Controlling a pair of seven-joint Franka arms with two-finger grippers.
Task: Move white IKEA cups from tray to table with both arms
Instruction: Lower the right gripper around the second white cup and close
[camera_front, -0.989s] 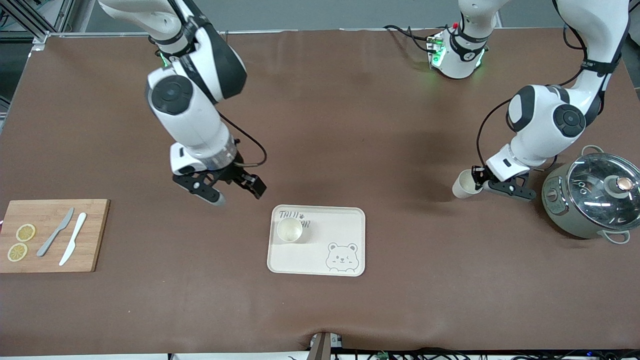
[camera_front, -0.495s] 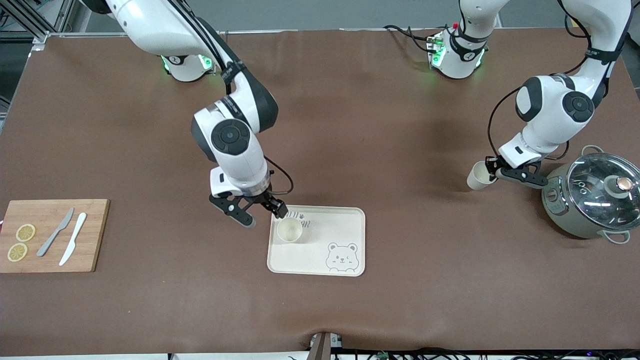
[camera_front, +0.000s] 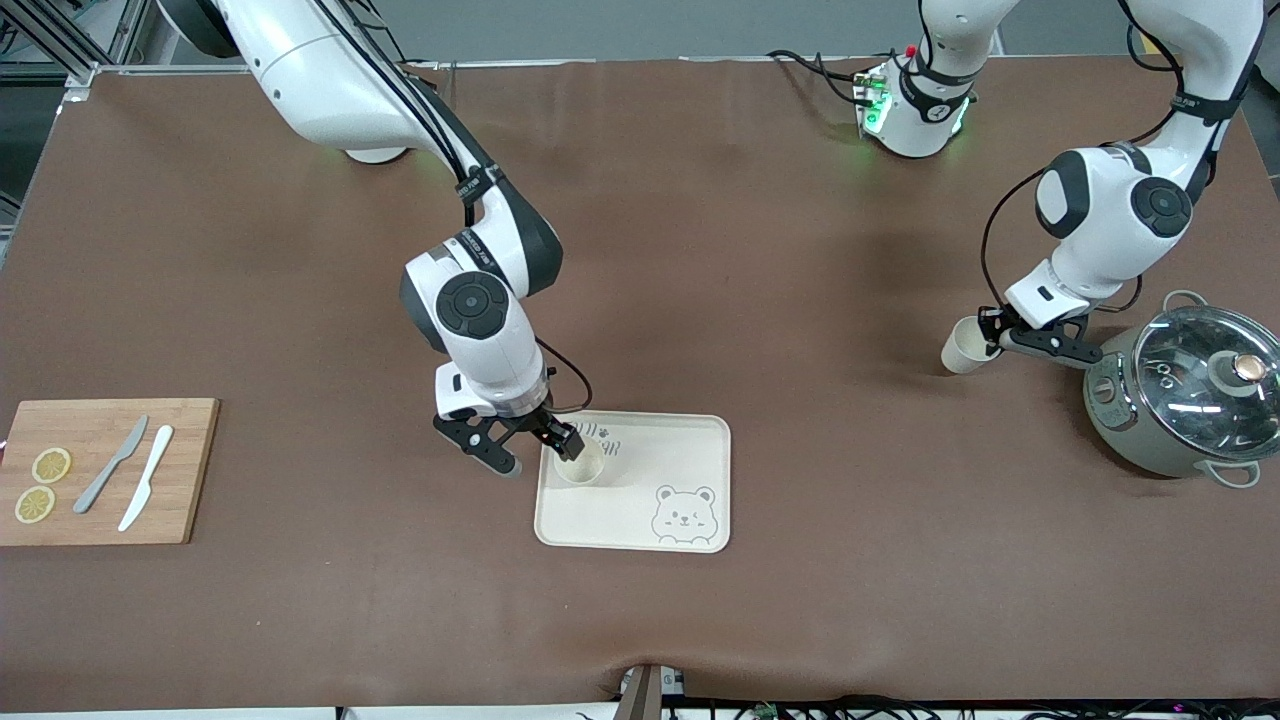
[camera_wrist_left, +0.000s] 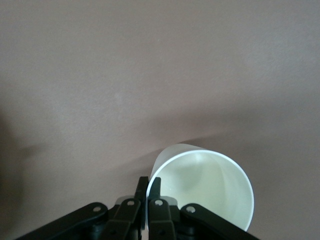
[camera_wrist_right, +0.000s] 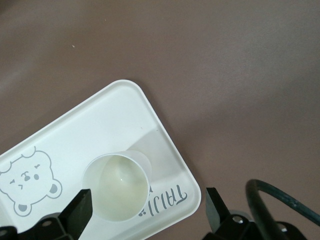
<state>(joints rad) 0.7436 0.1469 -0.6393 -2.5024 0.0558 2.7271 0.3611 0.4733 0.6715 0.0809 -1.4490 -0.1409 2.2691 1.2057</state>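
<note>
One white cup (camera_front: 586, 468) stands upright on the cream bear tray (camera_front: 690, 450), at the tray corner toward the right arm's end. My right gripper (camera_front: 535, 452) hangs open just over that corner. In the right wrist view, the cup (camera_wrist_right: 117, 186) on the tray (camera_wrist_right: 100, 125) shows between the spread fingers of the right gripper (camera_wrist_right: 146, 207), close to one finger and not gripped. The second cup (camera_front: 963, 347) is tilted in the air beside the pot. My left gripper (camera_front: 997, 335) is shut on its wall. The left wrist view has the left gripper (camera_wrist_left: 148, 187) pinching the rim of this cup (camera_wrist_left: 205, 185).
A grey-green pot with a glass lid (camera_front: 1185, 390) stands at the left arm's end of the table, close to the held cup. A wooden cutting board (camera_front: 105, 470) with two knives and lemon slices lies at the right arm's end.
My right arm has swung down toward the tray and now hangs over the cup there, still open. The left gripper has shifted slightly toward the pot with its cup.
</note>
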